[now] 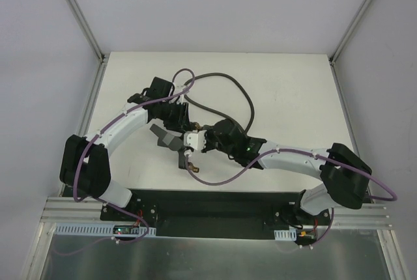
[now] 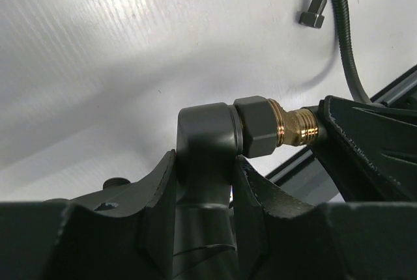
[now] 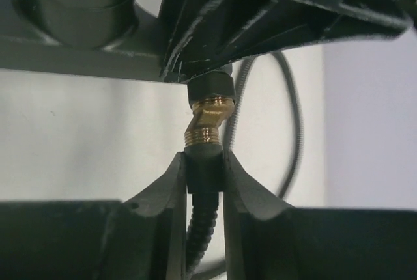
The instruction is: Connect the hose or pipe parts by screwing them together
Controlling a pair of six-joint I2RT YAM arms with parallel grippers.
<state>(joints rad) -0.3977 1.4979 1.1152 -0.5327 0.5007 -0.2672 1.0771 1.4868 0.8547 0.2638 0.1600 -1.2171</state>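
In the left wrist view my left gripper (image 2: 205, 163) is shut on the dark-grey body of the T-shaped fitting (image 2: 207, 133). Its nut and brass threaded tip (image 2: 296, 129) point right and reach a finger of the right gripper (image 2: 365, 143). In the right wrist view my right gripper (image 3: 205, 163) is shut on the hose's black end connector (image 3: 205, 174), which sits against the brass tip (image 3: 208, 124) at a slight angle. From above, both grippers (image 1: 189, 130) meet mid-table and the dark hose (image 1: 242, 91) loops behind them. The hose's other connector (image 2: 311, 19) lies loose on the table.
Purple cables (image 1: 215, 179) run along both arms and sag near the grippers. A black base plate (image 1: 215, 205) and aluminium rails (image 1: 71, 211) border the near edge. White walls with metal posts (image 1: 81, 16) enclose the white table (image 1: 293, 98).
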